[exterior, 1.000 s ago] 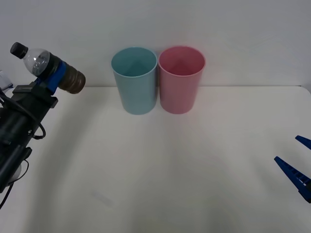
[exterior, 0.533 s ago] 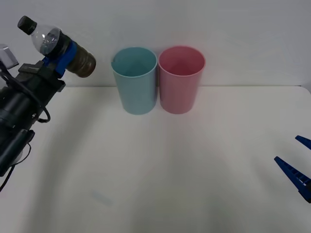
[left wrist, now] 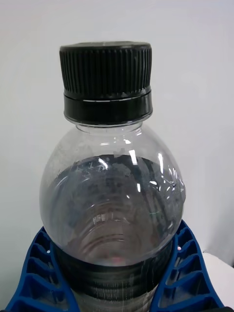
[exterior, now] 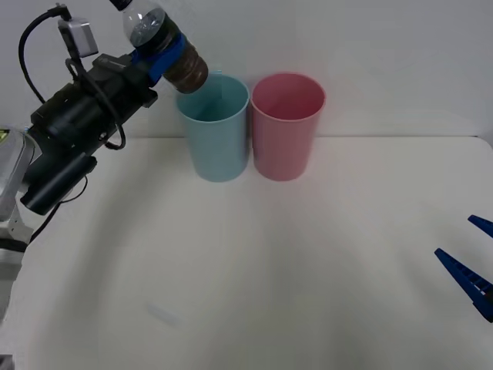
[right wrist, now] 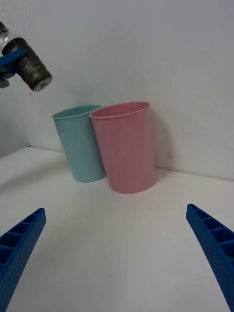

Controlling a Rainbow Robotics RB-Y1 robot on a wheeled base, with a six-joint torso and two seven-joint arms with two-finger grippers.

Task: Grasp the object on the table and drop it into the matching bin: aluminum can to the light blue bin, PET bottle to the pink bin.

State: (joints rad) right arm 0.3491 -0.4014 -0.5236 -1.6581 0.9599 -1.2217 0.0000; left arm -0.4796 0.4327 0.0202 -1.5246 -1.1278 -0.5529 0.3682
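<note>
My left gripper point(exterior: 160, 52) is shut on the PET bottle point(exterior: 163, 48), a small clear bottle with a black cap and dark olive-brown label. It holds the bottle tilted in the air, its base just above the left rim of the light blue bin point(exterior: 213, 127). The pink bin point(exterior: 287, 126) stands right beside the blue one, touching it. From the left wrist, the bottle point(left wrist: 113, 195) sits between the blue fingers point(left wrist: 34, 273), cap up. From the right wrist, the bottle's base point(right wrist: 30, 70) hangs above and left of the light blue bin point(right wrist: 80, 144). My right gripper point(exterior: 471, 258) is open at the table's right edge.
Both bins stand at the back of the white table point(exterior: 254, 262), against a plain white wall. The left arm with its black cable reaches in from the left side.
The left arm has lifted the bottle and carried it to the right, from the far left to just over the light blue bin's left rim. The right gripper has stayed still.
</note>
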